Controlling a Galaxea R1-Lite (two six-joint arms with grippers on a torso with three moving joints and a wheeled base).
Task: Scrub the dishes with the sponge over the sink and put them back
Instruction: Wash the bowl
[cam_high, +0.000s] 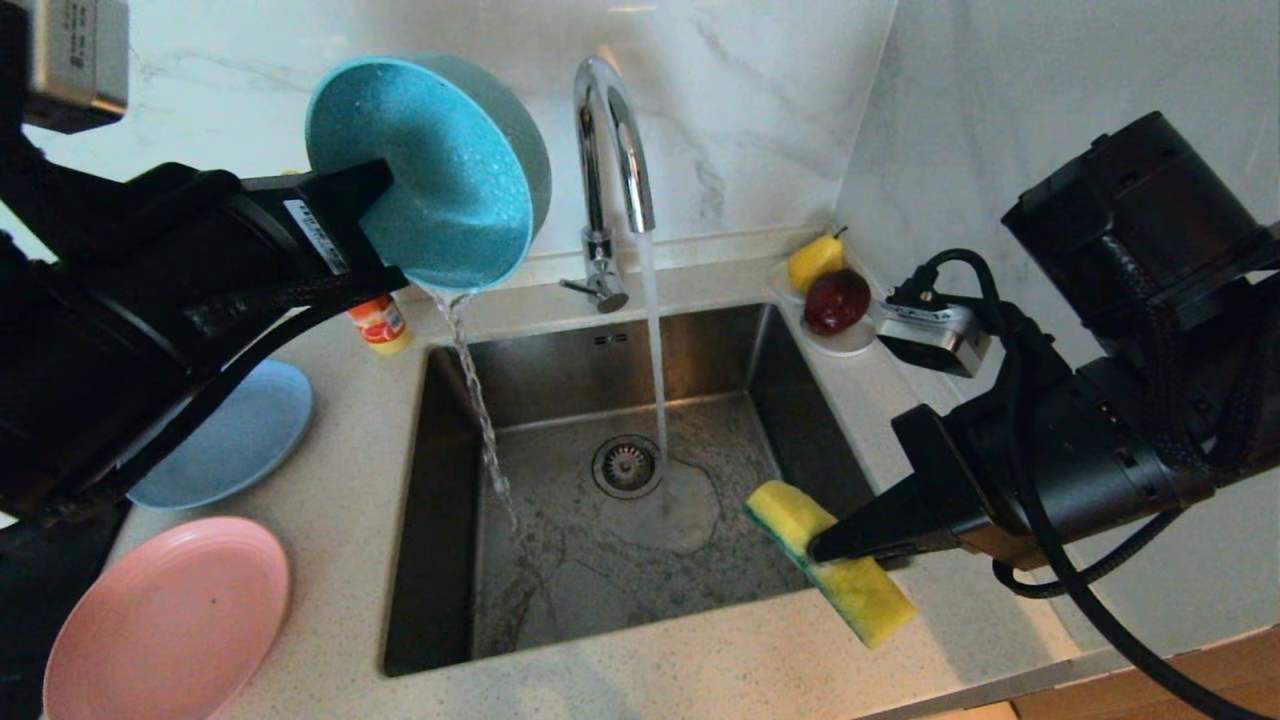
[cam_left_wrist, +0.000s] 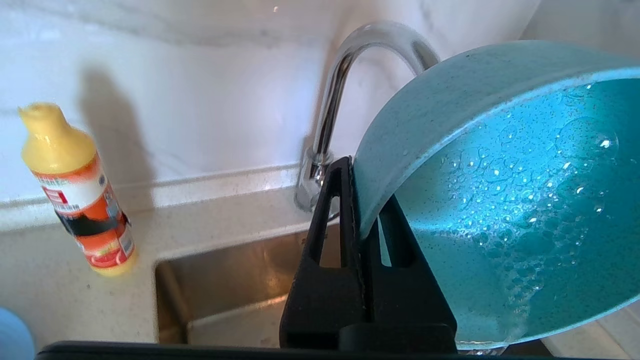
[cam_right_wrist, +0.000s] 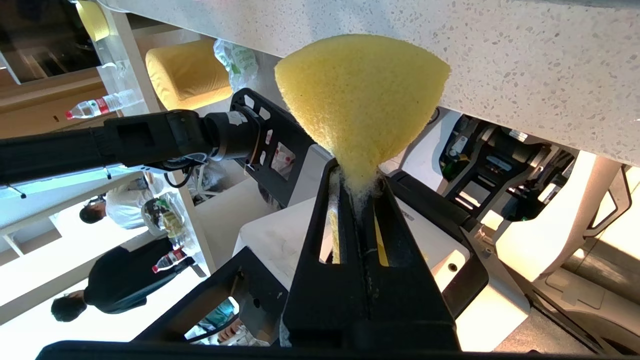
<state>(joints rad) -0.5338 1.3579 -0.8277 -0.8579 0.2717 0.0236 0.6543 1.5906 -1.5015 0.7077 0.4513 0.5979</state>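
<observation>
Mid-wash at the sink (cam_high: 560, 370): the left gripper (cam_high: 385, 225), clamped on the rim of the teal bowl (cam_high: 440, 170), tips it on edge above the basin's back left corner so sudsy water streams out; the right gripper (cam_high: 830, 545), pinched tight on the sponge (cam_high: 825, 560), waits over the front right rim. Judging by the suds, this bowl looks scrubbed and is at its rinse, w/ return to the counter left. The blue-grey plate (cam_high: 240, 440) & pink plate (cam_high: 170, 625) lie on the speckled countertop (cam_high: 340, 520) at left; whether they're washed can't be told. Tap (cam_high: 610, 150) running; soap bottle (cam_left_wrist: 77, 192), pear (cam_high: 815, 260) & red fruit (cam_high: 838, 300) along marble walls.
</observation>
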